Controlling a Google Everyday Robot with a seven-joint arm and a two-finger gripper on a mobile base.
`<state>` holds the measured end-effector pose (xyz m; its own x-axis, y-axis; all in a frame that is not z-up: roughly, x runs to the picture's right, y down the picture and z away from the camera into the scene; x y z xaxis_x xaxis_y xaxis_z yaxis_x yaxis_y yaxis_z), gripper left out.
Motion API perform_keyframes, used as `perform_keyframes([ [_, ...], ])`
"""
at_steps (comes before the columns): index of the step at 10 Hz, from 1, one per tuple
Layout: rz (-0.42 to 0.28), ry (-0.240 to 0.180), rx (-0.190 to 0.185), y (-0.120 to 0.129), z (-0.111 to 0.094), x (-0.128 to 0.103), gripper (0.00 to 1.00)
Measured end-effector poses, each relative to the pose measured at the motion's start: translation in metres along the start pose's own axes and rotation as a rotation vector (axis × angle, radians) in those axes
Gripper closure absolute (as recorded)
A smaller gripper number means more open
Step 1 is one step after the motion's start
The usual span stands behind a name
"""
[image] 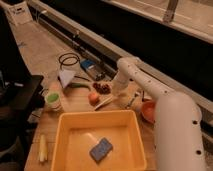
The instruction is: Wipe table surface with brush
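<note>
End effector (116,93) low at the brush's (103,103) right end; grip state I cannot tell. Brush is at the tabletop (75,102), near tub (56,142). Step, I judge: grasping or already sweeping, which I cannot tell. Next, with a firm hold, sweeps.

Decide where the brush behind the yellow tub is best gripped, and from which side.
The brush is best gripped at its right end, from above: it is slim and straight, with a fruit close by its left end. The pincer hangs at that right end.
</note>
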<state>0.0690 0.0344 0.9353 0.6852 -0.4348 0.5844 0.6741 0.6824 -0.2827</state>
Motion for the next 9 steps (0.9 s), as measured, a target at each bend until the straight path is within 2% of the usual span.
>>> perform_keyframes([
  [2, -0.032, -0.039, 0.011, 0.004, -0.003, -0.028, 1.00],
  [4, -0.020, -0.051, -0.004, 0.025, -0.009, -0.043, 1.00],
  [5, -0.001, -0.051, -0.013, 0.035, -0.012, -0.041, 1.00],
  [7, 0.046, -0.032, -0.034, 0.056, -0.019, -0.021, 1.00],
  [9, 0.084, -0.004, -0.040, 0.056, -0.021, 0.009, 1.00],
])
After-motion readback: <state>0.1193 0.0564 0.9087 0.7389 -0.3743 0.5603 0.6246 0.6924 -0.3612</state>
